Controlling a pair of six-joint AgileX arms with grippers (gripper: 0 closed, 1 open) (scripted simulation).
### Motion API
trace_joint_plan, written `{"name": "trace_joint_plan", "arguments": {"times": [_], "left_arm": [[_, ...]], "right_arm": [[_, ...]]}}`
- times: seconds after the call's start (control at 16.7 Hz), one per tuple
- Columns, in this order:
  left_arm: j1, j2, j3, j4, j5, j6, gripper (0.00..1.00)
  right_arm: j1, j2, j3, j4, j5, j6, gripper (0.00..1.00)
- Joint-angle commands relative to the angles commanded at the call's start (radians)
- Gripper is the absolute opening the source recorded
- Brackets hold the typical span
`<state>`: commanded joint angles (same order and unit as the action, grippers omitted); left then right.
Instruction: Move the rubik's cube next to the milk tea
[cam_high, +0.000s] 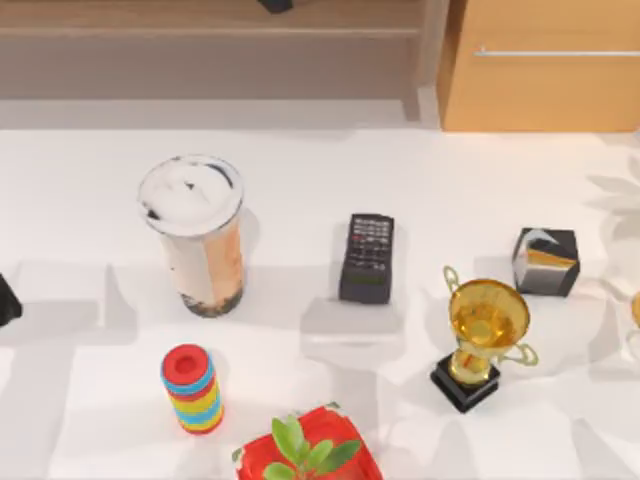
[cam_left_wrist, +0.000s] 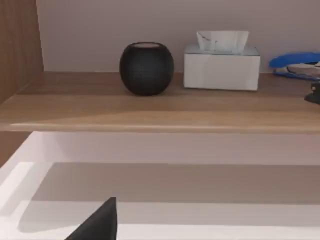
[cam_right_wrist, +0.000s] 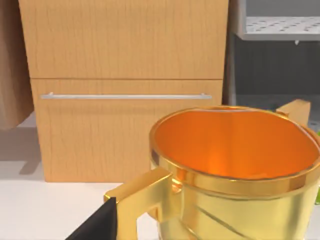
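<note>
**Status: milk tea cup on the bench, gripper states undetermined**

We find the tall clear milk tea cup with white domed lid (cam_high: 200, 235) upright on the white bench (cam_high: 90, 420), nearer its left edge. The striped ring stack (cam_high: 192, 388) stands nearer the front edge, and the black remote control (cam_high: 368, 257) lies apart to its right. Our left gripper (cam_left_wrist: 100, 225) faces a wooden shelf (cam_left_wrist: 160, 107). Our right gripper (cam_right_wrist: 97, 225) sits just beside the gold trophy cup (cam_right_wrist: 235, 170). We cannot tell either gripper's state.
</note>
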<state>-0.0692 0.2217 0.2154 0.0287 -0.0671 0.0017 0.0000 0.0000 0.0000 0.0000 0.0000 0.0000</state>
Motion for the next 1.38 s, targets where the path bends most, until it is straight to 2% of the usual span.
{"name": "trace_joint_plan", "arguments": {"times": [0.84,1.08,1.38], "left_arm": [[-0.328,1.283,1.138,0.124,-0.3,0.012,1.0],[-0.385,1.488,1.327,0.145,-0.35,0.015,1.0],[-0.4,1.538,1.372,0.151,-0.364,0.016,1.0]], "right_arm": [[0.0,0.0,0.0,0.0,0.0,0.0,1.0],[0.0,0.0,0.0,0.0,0.0,0.0,1.0],[0.0,0.0,0.0,0.0,0.0,0.0,1.0]]}}
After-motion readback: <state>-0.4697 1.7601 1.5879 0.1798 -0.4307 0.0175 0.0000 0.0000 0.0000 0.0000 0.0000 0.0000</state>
